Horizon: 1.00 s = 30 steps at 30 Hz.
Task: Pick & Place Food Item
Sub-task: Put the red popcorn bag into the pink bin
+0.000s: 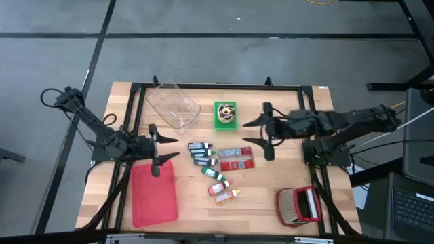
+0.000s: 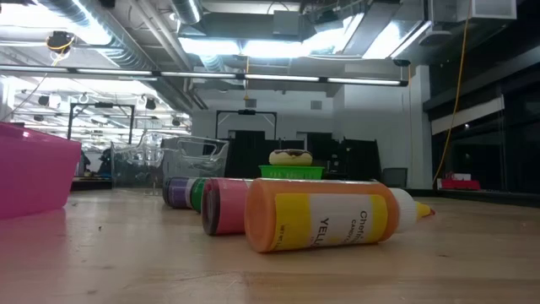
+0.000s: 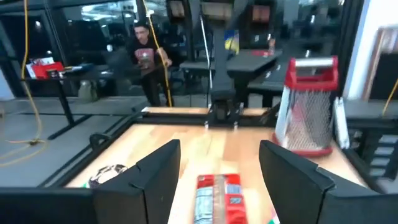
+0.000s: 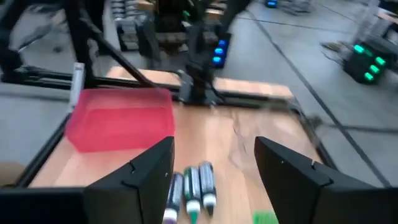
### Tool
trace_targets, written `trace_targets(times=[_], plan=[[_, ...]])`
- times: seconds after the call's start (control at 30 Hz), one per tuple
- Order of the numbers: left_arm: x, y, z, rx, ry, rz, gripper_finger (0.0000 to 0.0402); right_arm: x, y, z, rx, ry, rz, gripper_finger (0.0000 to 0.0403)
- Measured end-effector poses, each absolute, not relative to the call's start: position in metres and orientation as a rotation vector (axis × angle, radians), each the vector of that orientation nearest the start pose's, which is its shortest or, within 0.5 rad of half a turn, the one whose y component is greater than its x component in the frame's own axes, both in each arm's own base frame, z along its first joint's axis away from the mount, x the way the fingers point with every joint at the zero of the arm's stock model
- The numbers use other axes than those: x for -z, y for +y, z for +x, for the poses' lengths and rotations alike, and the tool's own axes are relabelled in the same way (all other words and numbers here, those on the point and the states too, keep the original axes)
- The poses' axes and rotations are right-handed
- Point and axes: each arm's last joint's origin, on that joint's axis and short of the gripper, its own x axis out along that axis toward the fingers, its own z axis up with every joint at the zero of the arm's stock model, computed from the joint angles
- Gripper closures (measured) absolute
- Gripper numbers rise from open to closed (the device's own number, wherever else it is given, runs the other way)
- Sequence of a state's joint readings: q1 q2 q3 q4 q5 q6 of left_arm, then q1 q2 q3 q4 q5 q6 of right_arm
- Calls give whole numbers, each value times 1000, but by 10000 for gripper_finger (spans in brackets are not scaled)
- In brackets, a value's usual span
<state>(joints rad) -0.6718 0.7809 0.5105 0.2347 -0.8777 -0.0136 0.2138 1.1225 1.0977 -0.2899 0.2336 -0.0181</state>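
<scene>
High: left gripper (image 1: 155,146) open above the red bin's (image 1: 154,196) edge; right gripper (image 1: 267,131) open, between donut (image 1: 226,112) in its green tray and the packets (image 1: 235,157). Low: donut (image 2: 290,157) behind the bottles (image 2: 321,214). Wrists: both jaws apart, empty.

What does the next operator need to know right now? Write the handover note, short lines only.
Left gripper: open, empty, above the table between the clear container and the red bin.
Right gripper: open, empty, above the table just right of the green tray.
Food item: a donut sits in the green tray, untouched.
Also on the table: a row of small bottles, red snack packs, and a red grater at the near right.
Done: nothing picked yet.
Left: grasp the food item and place it; the destination is not clear from the views.
</scene>
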Motion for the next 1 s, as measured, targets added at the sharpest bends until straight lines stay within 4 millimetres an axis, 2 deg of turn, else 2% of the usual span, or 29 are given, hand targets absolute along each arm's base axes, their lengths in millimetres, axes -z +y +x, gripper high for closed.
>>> trace_targets(times=[0.1,0.23,0.33,0.47,0.7,0.9,1.0], plan=[[-265,-85,138,-209,16,-9,188,-320,39,223,103,277,19,176],[-247,-82,133,-263,37,18,188,-263,39,210,200,293,139,176],[-236,-83,134,-275,63,34,188,-239,44,207,249,317,186,176],[-230,-86,139,-309,78,37,188,-233,53,209,276,334,166,176],[-209,-92,156,-336,155,41,188,-250,61,219,264,316,12,176],[-187,-86,177,-249,274,7,188,-265,59,224,240,285,22,176],[-182,-80,187,-256,328,38,188,-262,58,228,226,306,28,176]])
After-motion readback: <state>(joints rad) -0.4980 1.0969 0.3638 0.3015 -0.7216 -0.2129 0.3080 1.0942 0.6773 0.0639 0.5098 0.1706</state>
